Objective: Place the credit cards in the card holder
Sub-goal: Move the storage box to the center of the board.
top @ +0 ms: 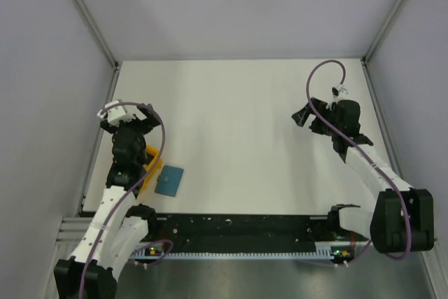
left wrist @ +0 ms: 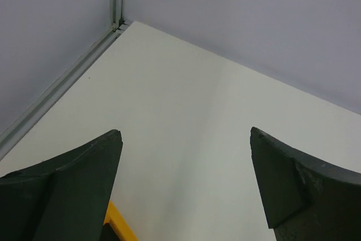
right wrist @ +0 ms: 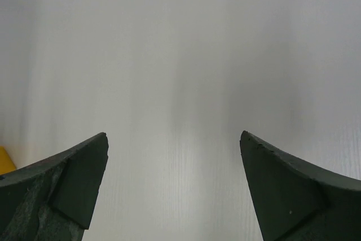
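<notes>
1. The card holder [top: 169, 181], a flat teal-blue rectangle, is lying on the white worktop [top: 245, 117], toward its near left corner.
2. It is resting slightly askew, just right of an orange tray [top: 152, 162].

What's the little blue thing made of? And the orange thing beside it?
The blue card holder looks like matte leather or soft plastic: flat, dull, no shine; too small to be sure. The orange tray looks like hard plastic: bright even colour, straight stiff rim.
</notes>
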